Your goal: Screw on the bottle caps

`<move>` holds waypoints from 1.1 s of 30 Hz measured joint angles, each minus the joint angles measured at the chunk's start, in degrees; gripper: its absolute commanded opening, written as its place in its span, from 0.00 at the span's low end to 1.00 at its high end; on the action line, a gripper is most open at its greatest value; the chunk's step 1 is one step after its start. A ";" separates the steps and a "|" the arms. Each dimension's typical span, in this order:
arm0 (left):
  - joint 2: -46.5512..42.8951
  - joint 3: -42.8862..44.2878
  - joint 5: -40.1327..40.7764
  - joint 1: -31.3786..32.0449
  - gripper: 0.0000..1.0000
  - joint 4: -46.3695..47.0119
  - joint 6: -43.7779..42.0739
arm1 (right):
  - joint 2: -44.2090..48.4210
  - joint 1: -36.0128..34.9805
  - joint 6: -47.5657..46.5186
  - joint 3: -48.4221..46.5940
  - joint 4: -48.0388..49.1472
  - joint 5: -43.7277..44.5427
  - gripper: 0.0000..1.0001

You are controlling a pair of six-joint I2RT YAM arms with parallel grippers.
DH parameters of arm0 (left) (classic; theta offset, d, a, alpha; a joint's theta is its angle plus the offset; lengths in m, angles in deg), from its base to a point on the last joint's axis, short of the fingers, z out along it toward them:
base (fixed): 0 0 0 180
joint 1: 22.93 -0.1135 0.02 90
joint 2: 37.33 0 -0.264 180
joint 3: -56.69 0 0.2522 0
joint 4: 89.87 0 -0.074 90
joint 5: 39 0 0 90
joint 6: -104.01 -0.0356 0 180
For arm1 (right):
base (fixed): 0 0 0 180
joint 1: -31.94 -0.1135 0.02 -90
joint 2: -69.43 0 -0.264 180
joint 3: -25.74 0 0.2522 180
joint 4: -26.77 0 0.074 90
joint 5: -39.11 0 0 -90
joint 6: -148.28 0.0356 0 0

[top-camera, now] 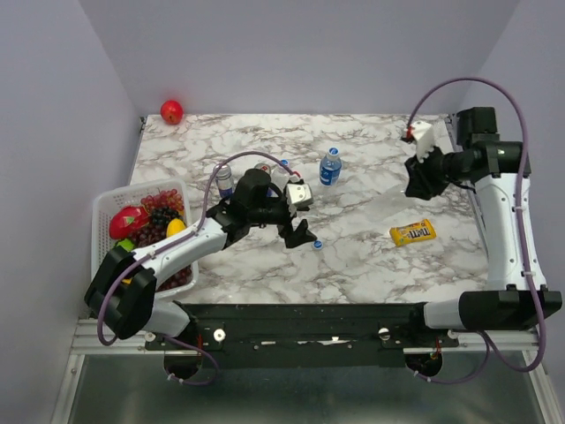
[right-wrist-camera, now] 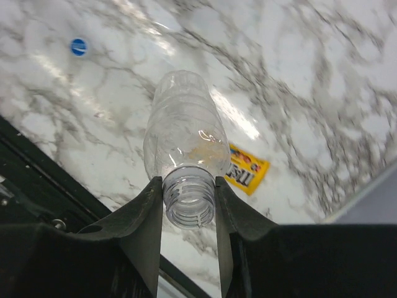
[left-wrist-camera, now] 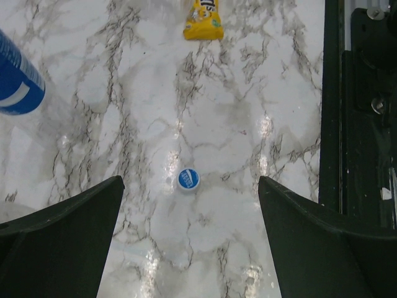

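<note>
Our right tool [right-wrist-camera: 189, 200] is clamped on the threaded neck of an uncapped clear bottle [right-wrist-camera: 183, 124] and holds it off the surface [right-wrist-camera: 310, 74], near the yellow candy packet [right-wrist-camera: 248, 172]. Our left tool [left-wrist-camera: 189, 186] gapes wide and holds nothing. Bare marble stretches from it to the packet. A blue cap [left-wrist-camera: 188, 179] lies flat, framed between its fingers, well to the packet's left. The black rail [left-wrist-camera: 332, 124] along the surface's near edge runs close by.

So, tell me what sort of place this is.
Probably a robot lab bench: plain walls box in a marble-patterned table, two arms are bolted at its near edge, with staged props like a fruit basket and candy pack.
</note>
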 measured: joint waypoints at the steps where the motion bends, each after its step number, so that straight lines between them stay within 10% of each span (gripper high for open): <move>1: 1.11 0.66 -0.13 0.96 0.99 1.09 0.44 | -0.46 -2.36 -0.48 -0.15 -0.02 -1.05 0.05; 20: 11.50 5.14 12.00 9.46 0.98 11.06 3.41 | -12.15 -19.12 -1.66 -13.51 1.25 -9.81 0.04; 33: -4.31 -1.53 8.61 1.40 0.99 5.09 -5.97 | -12.15 -19.98 -2.51 -11.13 -0.11 -8.52 0.04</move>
